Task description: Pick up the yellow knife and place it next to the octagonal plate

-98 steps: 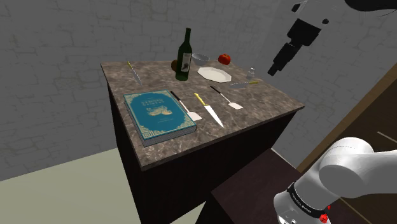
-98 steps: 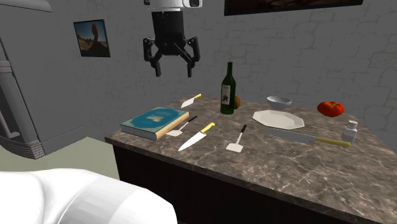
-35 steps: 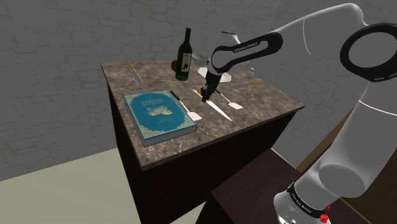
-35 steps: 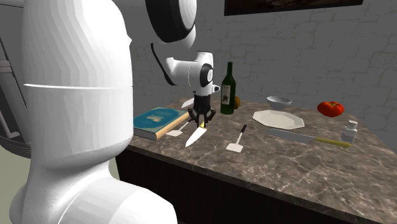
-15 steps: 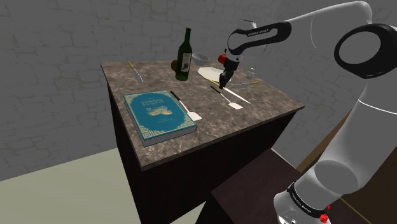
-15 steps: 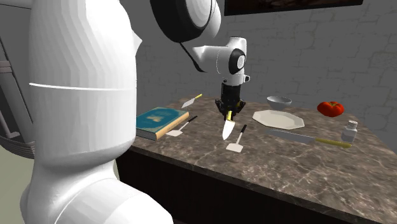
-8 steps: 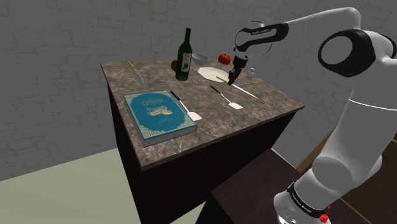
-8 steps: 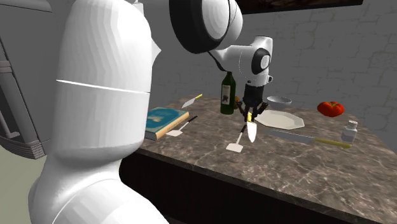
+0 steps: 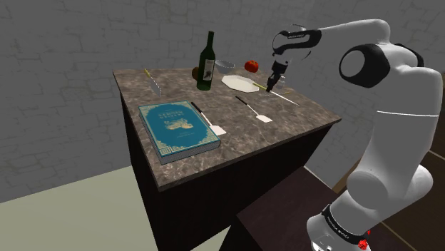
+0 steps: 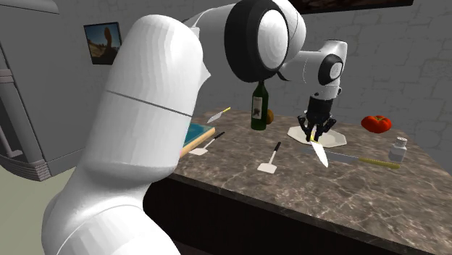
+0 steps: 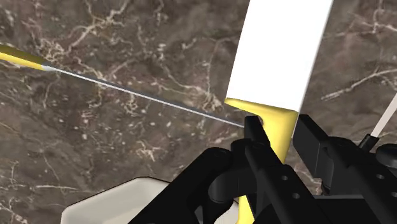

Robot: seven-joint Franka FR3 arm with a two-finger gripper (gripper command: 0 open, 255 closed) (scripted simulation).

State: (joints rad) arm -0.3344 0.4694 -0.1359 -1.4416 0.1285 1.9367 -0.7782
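Gripper point(image 10: 316, 132) clenched on yellow knife point(image 10: 319, 150) by the handle, blade hanging toward counter point(image 10: 239, 181), presumably to lay it flat. Knife is airborne at octagonal plate point(image 10: 337, 140) 5 o'clock rim in the second exterior view. Height likely chosen to clear long knife point(image 10: 356, 157).

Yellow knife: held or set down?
Held. The gripper clasps the yellow knife by its handle, blade slanting down beside the octagonal plate; tip contact with the counter: cannot tell.
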